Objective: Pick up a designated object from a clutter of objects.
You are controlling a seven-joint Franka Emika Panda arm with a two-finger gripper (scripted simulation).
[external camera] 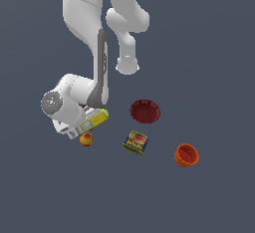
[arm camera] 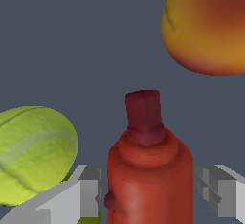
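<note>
In the wrist view the designated red thing (arm camera: 148, 170) stands between my fingers: a bright red rounded body with a darker red square stub on top. My gripper (arm camera: 149, 192) is open, with one grey finger (arm camera: 83, 192) on each side of it and a thin gap at each. The yellow-green ball (arm camera: 33, 151) lies close beside one finger. In the exterior view the arm's hand (external camera: 67, 112) is low over the clutter's left end and hides the red thing.
An orange-red round fruit (arm camera: 210, 24) lies just beyond the red thing and also shows in the exterior view (external camera: 86, 139). There, a white-and-yellow box (external camera: 92, 121) leans by the hand, with a dark red bowl (external camera: 145, 111), labelled tin (external camera: 135, 143) and orange cup (external camera: 186, 155) to the right.
</note>
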